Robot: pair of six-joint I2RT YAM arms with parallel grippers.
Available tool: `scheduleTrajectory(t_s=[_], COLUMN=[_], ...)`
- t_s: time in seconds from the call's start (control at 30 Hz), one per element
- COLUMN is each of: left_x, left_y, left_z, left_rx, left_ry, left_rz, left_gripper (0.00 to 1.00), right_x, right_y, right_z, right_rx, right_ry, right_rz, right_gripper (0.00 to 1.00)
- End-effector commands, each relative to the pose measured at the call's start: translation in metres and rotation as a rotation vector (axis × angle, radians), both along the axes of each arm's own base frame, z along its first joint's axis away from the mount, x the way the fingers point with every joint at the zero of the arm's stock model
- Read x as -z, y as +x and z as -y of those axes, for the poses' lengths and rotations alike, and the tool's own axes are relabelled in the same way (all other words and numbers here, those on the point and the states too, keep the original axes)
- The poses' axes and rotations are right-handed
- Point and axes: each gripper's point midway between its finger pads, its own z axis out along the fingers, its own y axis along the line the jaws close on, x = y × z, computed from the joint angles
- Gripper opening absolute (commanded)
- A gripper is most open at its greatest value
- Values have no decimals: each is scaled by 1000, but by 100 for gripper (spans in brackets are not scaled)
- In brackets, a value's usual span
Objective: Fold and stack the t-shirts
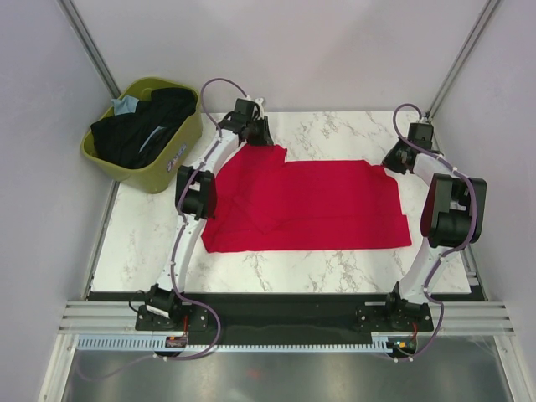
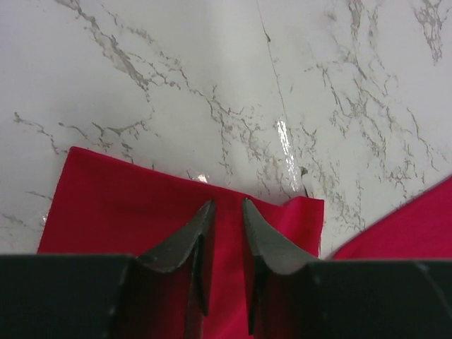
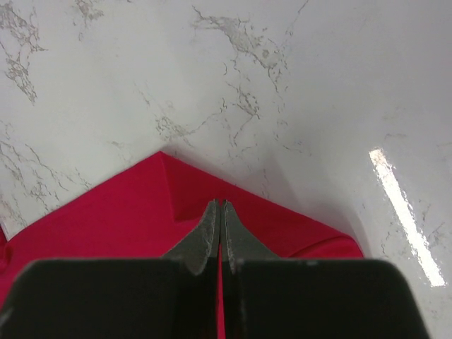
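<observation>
At 11 o'clock, the left pincer (image 2: 227,206) sits slightly open on the red shirt (image 1: 310,205); the right pincer (image 3: 221,205) pinches it at 2 o'clock. The green basket (image 1: 172,163) holds black shirts (image 1: 142,126) and a blue shirt (image 1: 126,105).

We see the left arm (image 1: 198,191) stretched far forward; the left gripper (image 2: 227,210) points down, jaws a narrow gap apart; the right arm (image 1: 449,211) is bent at the elbow; the right gripper (image 3: 219,208) has its jaws pressed together
</observation>
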Motion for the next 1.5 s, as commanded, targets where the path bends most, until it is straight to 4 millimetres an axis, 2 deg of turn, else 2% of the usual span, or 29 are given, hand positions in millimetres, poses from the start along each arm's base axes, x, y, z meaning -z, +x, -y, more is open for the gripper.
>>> scheduleTrajectory(t_s=[0.0,0.03,0.1,0.17,0.3,0.33,0.37,0.4,0.43,0.47,0.5,0.57,0.6,0.67,0.7,0.73,0.9,0.97,1.03,1.13,1.17,1.23,1.27,1.33,1.4,1.47], left_x=[2,3,4,3,3,0,-11,-20,-28,-24,-50,-54,-49,-43,-45,-34,-40,-36,-26,3,-3,3,4,5,3,4], left_y=[-3,-4,-5,-5,-7,-6,-6,-2,-1,0,6,12,17,18,20,21,26,31,28,16,13,11,11,12,11,12], left_z=[-7,-7,-8,-8,-11,-12,-17,-28,-33,-38,-46,-58,-75,-88,-91,-89,-101,-98,-83,-57,-55,-47,-49,-51,-45,-46], left_rx=[16,17,20,22,12,0,-21,-68,-75,-79,-89,-100,-127,-138,-144,-133,-199,-183,-109,10,18,38,31,22,50,57], left_ry=[34,37,41,46,68,74,87,133,155,174,217,280,374,455,457,456,502,463,387,304,305,329,340,345,314,303], left_rz=[-3,-7,-9,-7,-8,-2,10,39,62,91,168,209,223,210,207,193,203,202,178,117,101,108,107,107,110,107], left_gripper=[27,14,6,2,2,10,48,58,65,74,75,77,77,77,77,77,77,79,82,83,79,75,70,65,58,44], right_x=[-32,-33,-33,-32,-31,-29,-30,-31,-30,-30,-31,-32,-32,-32,-32,-31,-34,-34,-34,-33,-33,-30,-31,-29,-27,-27], right_y=[6,6,6,7,7,6,7,7,6,6,6,8,8,9,9,9,11,12,13,14,15,15,17,17,18,20], right_z=[1,1,1,0,-1,-3,-2,-1,-1,0,-1,-4,-4,-6,-6,-6,-10,-13,-14,-13,-14,-16,-16,-18,-19,-22], right_rx=[-1,-2,0,-3,-7,-11,-10,-9,-8,-6,-11,-17,-21,-23,-25,-27,-37,-48,-49,-49,-49,-51,-53,-62,-62,-71], right_ry=[6,9,15,21,28,31,31,28,27,27,31,38,46,50,52,55,72,88,96,100,100,111,114,126,135,149], right_rz=[90,92,97,98,100,96,101,101,99,100,101,110,109,113,113,113,124,129,133,132,133,130,135,131,131,136], right_gripper=[0,0,0,0,0,0,0,0,0,0,0,0,0,0,0,0,0,0,0,0,0,0,0,0,0,0])
